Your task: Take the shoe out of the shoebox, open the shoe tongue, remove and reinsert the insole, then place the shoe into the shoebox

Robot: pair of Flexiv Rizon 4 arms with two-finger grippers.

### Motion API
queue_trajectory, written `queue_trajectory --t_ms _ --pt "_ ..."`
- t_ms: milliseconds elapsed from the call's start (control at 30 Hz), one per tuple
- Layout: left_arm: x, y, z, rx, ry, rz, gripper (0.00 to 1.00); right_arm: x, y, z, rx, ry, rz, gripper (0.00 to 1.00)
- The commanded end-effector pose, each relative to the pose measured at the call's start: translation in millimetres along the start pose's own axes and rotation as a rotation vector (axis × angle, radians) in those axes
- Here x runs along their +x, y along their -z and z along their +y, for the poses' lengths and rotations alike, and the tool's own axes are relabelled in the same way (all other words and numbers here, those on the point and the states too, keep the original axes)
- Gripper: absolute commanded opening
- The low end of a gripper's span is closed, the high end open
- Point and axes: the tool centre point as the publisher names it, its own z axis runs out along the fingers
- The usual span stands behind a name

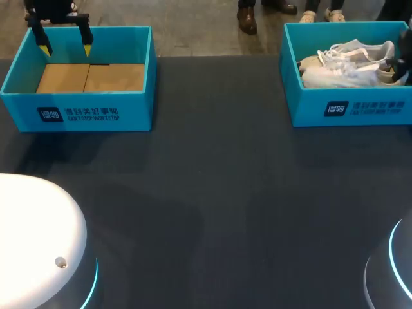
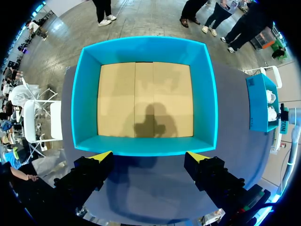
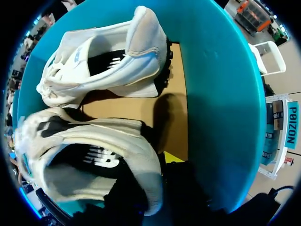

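Observation:
Two white shoes (image 1: 347, 67) lie side by side in the teal shoebox (image 1: 351, 109) at the back right, heels toward the table's right edge. My right gripper (image 1: 402, 67) is down at those heels. In the right wrist view the nearer shoe (image 3: 94, 136) has its heel wall pinched between the fingers of my right gripper (image 3: 153, 174); one yellow fingertip (image 3: 171, 157) shows outside the heel, the other is hidden inside the shoe. The farther shoe (image 3: 108, 61) lies free ahead of it. My left gripper (image 1: 65, 46) hangs open over a second box, holding nothing.
The second teal box (image 1: 77, 112) stands at the back left, holding only its bare cardboard floor (image 2: 146, 99). My left gripper (image 2: 149, 156) hovers over its near wall. Dark tabletop (image 1: 212, 212) stretches between the boxes and toward the front.

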Motion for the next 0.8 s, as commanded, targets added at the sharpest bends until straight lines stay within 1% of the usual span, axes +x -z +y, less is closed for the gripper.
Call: queue_trajectory --t_ms 33,500,633,800 --pt "0.1 0 0 0.0 0.0 0.0 1.0 6.6 20 -6.2 -0.017 -0.008 -0.014 0.0" --pt "0.1 0 0 0.0 0.0 0.0 1.0 8.5 62 -7.5 -0.068 -0.014 -0.063 0.0" --pt "0.1 0 0 0.0 0.0 0.0 1.0 7.4 81 -5.7 -0.096 -0.011 -0.076 0.0" --pt "0.1 0 0 0.0 0.0 0.0 1.0 2.5 104 -1.5 -0.109 -0.007 -0.102 0.0"
